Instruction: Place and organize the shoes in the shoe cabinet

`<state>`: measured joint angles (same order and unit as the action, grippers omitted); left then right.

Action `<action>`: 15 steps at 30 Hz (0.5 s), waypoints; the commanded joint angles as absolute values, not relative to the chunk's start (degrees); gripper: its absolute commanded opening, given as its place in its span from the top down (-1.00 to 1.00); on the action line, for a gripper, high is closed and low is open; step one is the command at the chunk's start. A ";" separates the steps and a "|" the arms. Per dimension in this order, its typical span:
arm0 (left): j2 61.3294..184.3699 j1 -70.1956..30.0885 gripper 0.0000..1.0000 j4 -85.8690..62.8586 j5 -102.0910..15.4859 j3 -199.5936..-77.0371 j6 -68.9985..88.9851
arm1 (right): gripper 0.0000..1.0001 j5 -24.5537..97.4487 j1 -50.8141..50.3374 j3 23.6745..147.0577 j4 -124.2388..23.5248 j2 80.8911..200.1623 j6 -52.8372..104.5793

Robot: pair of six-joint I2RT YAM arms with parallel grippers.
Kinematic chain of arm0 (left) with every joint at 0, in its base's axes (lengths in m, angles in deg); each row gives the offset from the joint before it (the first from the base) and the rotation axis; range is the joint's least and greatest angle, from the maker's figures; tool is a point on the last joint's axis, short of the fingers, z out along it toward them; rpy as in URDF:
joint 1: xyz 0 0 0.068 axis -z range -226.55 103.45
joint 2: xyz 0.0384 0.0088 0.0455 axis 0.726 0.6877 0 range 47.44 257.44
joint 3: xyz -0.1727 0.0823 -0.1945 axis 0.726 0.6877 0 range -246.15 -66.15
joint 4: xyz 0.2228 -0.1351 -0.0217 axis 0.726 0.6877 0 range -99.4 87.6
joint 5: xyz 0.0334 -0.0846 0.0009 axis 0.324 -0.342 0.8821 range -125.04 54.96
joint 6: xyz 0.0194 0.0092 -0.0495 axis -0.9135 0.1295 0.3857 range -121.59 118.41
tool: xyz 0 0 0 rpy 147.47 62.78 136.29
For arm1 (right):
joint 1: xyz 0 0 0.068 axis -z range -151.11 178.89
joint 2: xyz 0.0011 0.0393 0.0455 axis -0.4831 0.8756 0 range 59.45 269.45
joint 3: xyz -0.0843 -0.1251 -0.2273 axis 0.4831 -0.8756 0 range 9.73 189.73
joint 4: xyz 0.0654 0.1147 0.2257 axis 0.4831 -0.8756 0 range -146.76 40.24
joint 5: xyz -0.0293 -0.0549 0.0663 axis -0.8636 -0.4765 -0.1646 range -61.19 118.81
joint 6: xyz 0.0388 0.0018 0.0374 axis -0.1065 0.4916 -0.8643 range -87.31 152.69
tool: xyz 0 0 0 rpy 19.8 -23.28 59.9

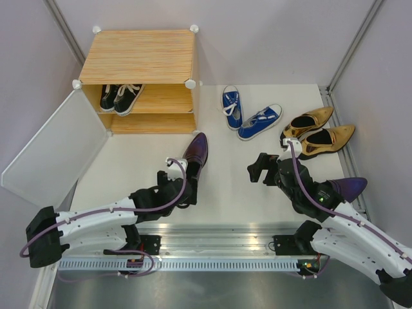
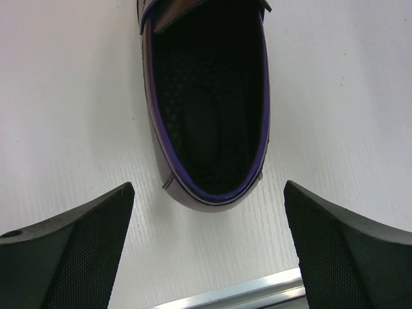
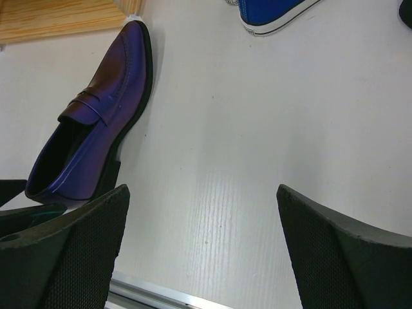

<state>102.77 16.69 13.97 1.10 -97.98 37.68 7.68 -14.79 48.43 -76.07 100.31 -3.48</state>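
Left jaws spread wide and empty just behind heel of purple shoe [image 2: 207,122] on bench [image 1: 228,190] near cabinet [image 1: 141,55], right jaws likewise released; looks stiff, light, glossy-slick, so best pinched across heel collar.

The right arm [image 1: 304,185] hides most of one glossy purple pointed shoe [image 1: 353,187]; the light wood-grain cabinet's top [image 1: 141,55] covers the black white-laced sneakers' [image 1: 122,98] far ends.

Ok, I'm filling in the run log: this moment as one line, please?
left hand open at heel of purple loafer | right hand open, empty | black sneakers in shoe cabinet | blue sneakers, gold pointed shoes on table
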 commanded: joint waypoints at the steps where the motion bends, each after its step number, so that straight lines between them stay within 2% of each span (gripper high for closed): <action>1: 106.23 17.17 -0.99 8.63 2.84 -97.87 38.76 | -0.96 5.87 -14.44 48.05 -75.60 100.49 -1.59; 9: 114.15 16.91 -0.99 6.07 6.00 -98.05 38.23 | -0.96 6.31 -13.65 47.09 -73.93 101.54 -0.27; 15: 117.31 14.89 -0.99 -1.20 3.02 -95.95 35.95 | -0.97 7.71 -12.60 46.73 -72.70 102.86 0.43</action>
